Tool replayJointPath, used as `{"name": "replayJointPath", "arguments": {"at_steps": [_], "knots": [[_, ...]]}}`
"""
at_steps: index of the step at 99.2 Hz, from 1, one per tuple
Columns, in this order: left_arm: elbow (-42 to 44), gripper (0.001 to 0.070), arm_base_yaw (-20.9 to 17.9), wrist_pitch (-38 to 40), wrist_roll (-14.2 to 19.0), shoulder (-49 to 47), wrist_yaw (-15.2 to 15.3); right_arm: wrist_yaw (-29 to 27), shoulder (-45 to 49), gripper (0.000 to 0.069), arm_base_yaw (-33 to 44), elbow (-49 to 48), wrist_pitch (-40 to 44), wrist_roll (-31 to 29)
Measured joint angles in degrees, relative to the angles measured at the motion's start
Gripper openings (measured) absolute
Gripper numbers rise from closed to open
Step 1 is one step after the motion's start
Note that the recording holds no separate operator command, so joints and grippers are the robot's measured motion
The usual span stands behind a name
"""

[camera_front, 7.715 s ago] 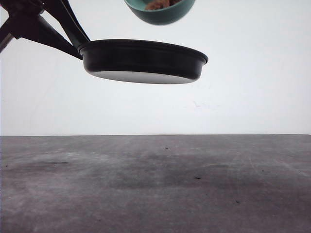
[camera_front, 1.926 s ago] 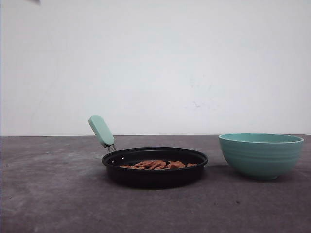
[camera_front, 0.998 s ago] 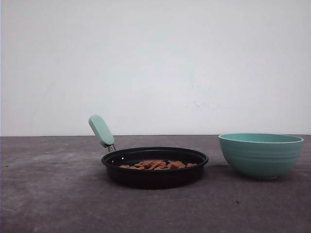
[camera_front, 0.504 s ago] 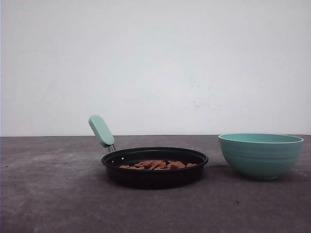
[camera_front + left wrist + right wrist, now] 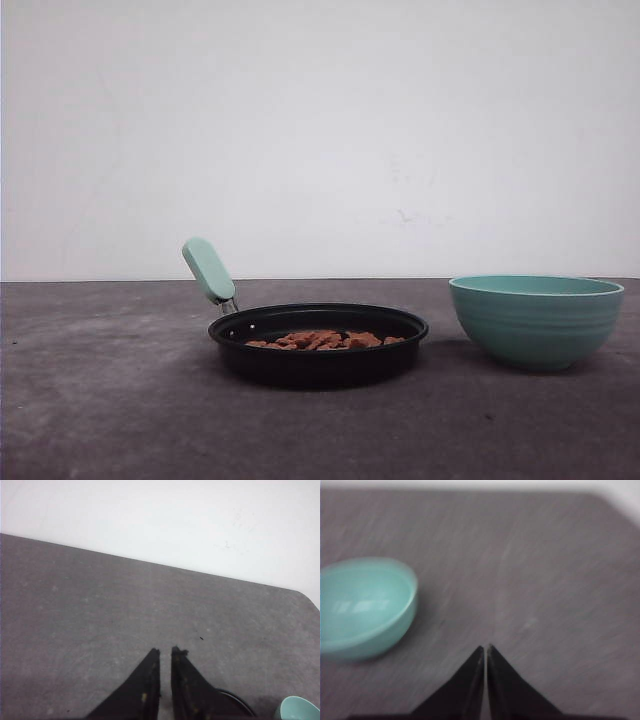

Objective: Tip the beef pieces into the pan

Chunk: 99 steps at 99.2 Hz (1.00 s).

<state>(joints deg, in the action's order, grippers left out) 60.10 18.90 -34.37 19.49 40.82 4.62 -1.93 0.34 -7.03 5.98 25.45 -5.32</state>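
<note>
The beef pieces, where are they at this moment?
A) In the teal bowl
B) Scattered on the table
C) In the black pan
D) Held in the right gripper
C. The front view shows the beef pieces lying as a low reddish-brown layer inside the pan, while the bowl looks empty in the right wrist view.

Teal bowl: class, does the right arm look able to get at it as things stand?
Probably yes. The teal bowl sits alone on bare table near the right gripper, whose fingers are closed.
</note>
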Motion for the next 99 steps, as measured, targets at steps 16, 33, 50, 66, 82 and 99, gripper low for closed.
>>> {"name": "replayJointPath", "arguments": {"at_steps": [16,33,50,66,82,99], "knots": [[0.0,0.0015,0.0,0.2,0.0,-0.1,0.0,2.7,-0.2,0.0009,0.0,-1.0,-2.6,-0.3],[0.0,0.0015,0.0,0.3,0.0,-0.3,0.0,4.2,-0.1,0.0009,0.5,-1.1,-2.5,-0.3],[0.0,0.0015,0.0,0.3,0.0,-0.3,0.0,6.4,-0.1,0.0009,0.4,-1.1,-2.6,-0.3],[0.0,0.0015,0.0,0.3,0.0,-0.3,0.0,6.3,-0.1,0.0009,0.4,-1.1,-2.6,-0.3],[0.0,0.0015,0.0,0.3,0.0,-0.3,0.0,6.3,-0.1,0.0009,0.4,-1.1,-2.6,-0.3],[0.0,0.0015,0.0,0.3,0.0,-0.3,0.0,6.3,-0.1,0.0009,0.4,-1.1,-2.6,-0.3]]}}
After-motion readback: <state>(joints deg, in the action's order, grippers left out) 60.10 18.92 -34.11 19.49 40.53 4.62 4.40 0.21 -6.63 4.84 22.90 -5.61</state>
